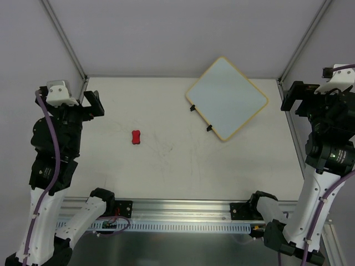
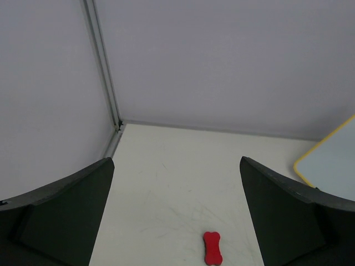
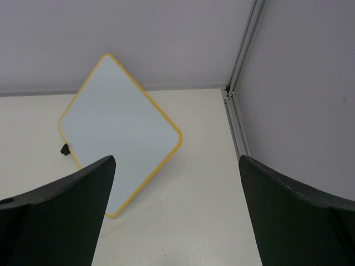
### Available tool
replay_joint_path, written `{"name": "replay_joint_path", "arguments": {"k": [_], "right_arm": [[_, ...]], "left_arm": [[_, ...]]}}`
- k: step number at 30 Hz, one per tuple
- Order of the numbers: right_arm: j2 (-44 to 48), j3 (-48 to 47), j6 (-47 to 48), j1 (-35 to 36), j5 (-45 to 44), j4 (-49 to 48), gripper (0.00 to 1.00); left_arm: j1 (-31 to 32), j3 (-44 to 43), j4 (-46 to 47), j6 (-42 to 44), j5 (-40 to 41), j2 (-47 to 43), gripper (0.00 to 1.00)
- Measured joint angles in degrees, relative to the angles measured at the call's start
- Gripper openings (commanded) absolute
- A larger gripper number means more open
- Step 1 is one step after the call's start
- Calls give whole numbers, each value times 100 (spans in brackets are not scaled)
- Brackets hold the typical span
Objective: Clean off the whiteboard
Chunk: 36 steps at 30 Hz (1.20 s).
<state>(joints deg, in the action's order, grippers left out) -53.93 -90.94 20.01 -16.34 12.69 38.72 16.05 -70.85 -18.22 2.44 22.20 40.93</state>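
The whiteboard (image 1: 226, 97) lies at the back right of the table, turned like a diamond, its white face blank inside a thin yellow-tan frame, with two black clips on its lower-left edge. It shows again in the right wrist view as the whiteboard (image 3: 119, 130), and a corner of the whiteboard (image 2: 333, 163) reaches into the left wrist view. A small red eraser (image 1: 135, 136) rests left of centre; the left wrist view has this eraser (image 2: 212, 247) low between the fingers. My left gripper (image 1: 94, 103) hovers open by the left wall. At the right wall my right gripper (image 1: 293, 97) is open and empty.
Grey enclosure walls with aluminium corner posts (image 1: 65, 39) close in the back and both sides. A metal rail (image 1: 183, 210) carrying the arm bases runs along the near edge. Faint scuff marks cover the table (image 1: 177, 160) in the middle.
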Motion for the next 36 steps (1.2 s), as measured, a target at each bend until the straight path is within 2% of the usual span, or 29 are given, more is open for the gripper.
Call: {"name": "replay_joint_path", "arguments": {"k": [12, 36], "right_arm": [[472, -2, -46, 238, -446, -153, 99], [520, -46, 28, 391, -483, -210, 99]], "left_arm": [[2, -776, -111, 595, 389, -385, 99], [2, -949, -181, 745, 542, -437, 99]]}}
